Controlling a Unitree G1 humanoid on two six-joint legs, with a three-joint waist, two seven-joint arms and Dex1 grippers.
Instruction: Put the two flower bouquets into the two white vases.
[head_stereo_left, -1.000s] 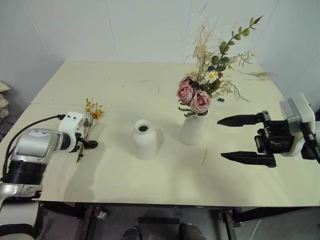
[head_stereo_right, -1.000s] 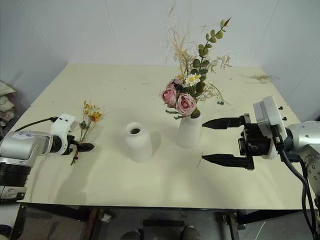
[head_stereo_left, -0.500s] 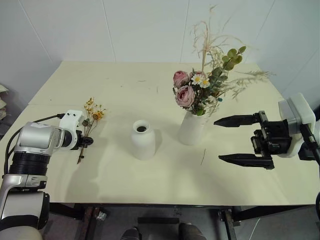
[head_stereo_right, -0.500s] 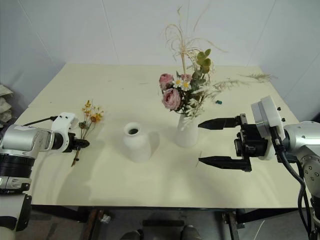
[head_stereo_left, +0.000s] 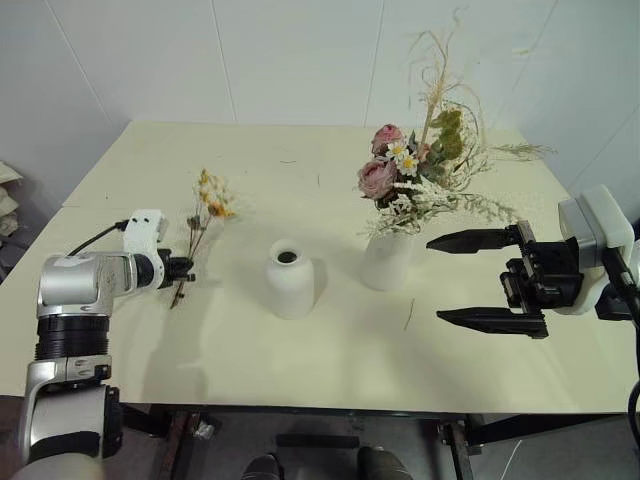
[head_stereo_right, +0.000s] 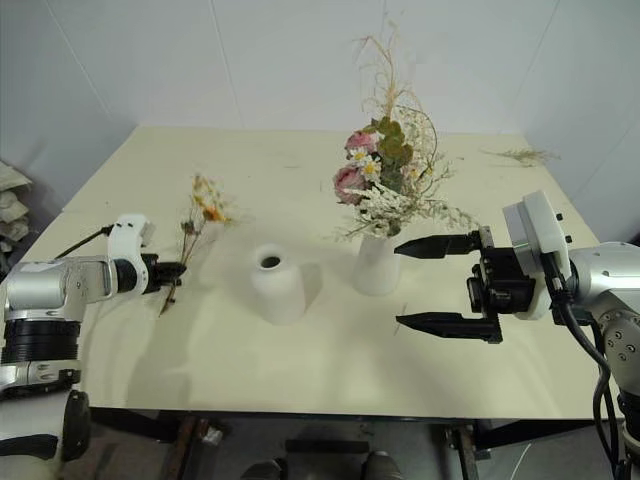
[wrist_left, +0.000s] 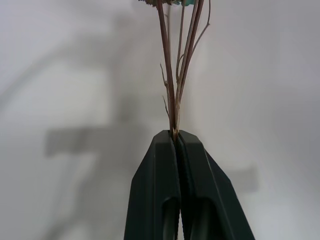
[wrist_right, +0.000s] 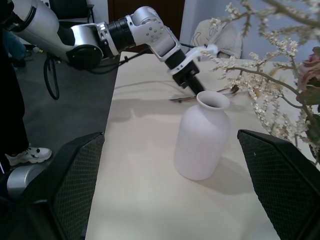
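Note:
The big bouquet (head_stereo_left: 410, 170) of pink roses, daisies and pale grasses stands in the tall white vase (head_stereo_left: 388, 262) at the table's middle right. Left of it the shorter narrow-necked vase (head_stereo_left: 290, 280) stands empty. My left gripper (head_stereo_left: 185, 270) is shut on the thin stems (wrist_left: 172, 75) of the small yellow-orange sprig (head_stereo_left: 210, 195), which slants up off the table to the left of the short vase. My right gripper (head_stereo_left: 480, 280) hangs open just right of the tall vase, with nothing between its fingers. From the right wrist, the short vase (wrist_right: 202, 137) stands in front of my left gripper (wrist_right: 190, 80).
A loose dried twig (head_stereo_left: 520, 150) lies at the table's far right corner, and a thin twig scrap (head_stereo_left: 408, 315) lies in front of the tall vase. A person's leg and shoe (wrist_right: 20, 150) stand on the floor beyond the table's front edge.
My left gripper has shut on the sprig's stems and raised it, moving a little toward the short vase. The big bouquet has turned in the tall vase. My right gripper stayed still.

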